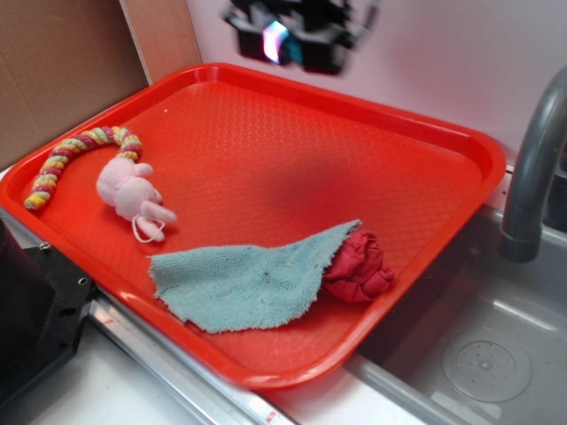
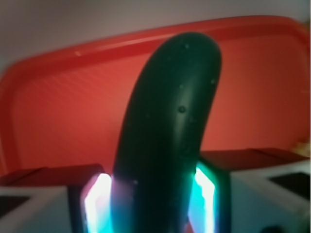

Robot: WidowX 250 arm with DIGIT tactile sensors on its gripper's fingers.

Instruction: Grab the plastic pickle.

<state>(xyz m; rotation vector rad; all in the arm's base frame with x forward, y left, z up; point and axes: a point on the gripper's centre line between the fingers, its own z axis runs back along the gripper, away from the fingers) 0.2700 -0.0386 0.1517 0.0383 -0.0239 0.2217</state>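
Observation:
In the wrist view the plastic pickle (image 2: 170, 126), dark green, glossy and slightly curved, stands between my two lit finger pads (image 2: 99, 201), which press on both its sides. My gripper (image 2: 153, 204) is shut on it, above the red tray (image 2: 58, 111). In the exterior view my gripper (image 1: 297, 35) is blurred, high above the far edge of the tray (image 1: 266, 150); the pickle does not show there.
On the tray lie a teal cloth (image 1: 248, 279), a crumpled red cloth (image 1: 361, 266), a pink plush toy (image 1: 133, 193) and a braided rope toy (image 1: 75, 159). A grey faucet (image 1: 536, 159) and sink (image 1: 483, 354) are at the right. A cardboard wall (image 1: 62, 62) stands at the left.

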